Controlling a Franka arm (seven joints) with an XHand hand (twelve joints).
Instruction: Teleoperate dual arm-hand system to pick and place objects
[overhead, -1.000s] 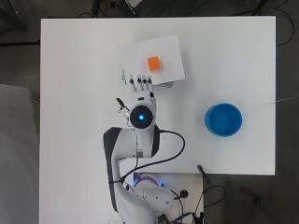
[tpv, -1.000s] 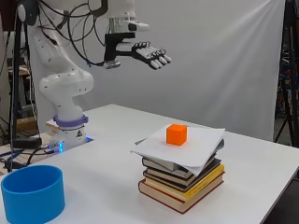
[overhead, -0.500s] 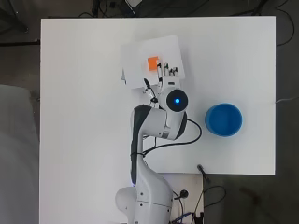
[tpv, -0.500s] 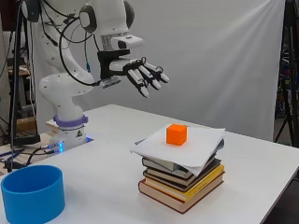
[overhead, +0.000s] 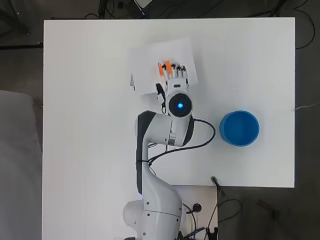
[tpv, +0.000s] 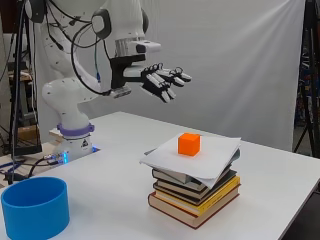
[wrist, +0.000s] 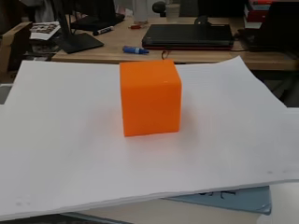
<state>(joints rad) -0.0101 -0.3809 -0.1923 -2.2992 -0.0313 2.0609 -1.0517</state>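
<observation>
- Above a stack of books (tpv: 195, 192) on the white table (tpv: 280, 190), we see the black and white robot hand (tpv: 162, 80), fingers spread and partly bent, holding nothing.
- On the white paper sheet (tpv: 215, 155) topping the stack sits a small orange cube (tpv: 189, 144), below the fingertips and untouched.
- We judge the hand should move forward as it descends and centre the cube before closing.
- We can read no writing.

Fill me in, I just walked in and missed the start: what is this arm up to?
The white arm holds its hand open in the air above an orange cube, not touching it. The cube sits on a white sheet of paper laid over a stack of books on the table. A blue bowl stands apart, with nothing visible in it. Nothing has been picked up yet.
</observation>
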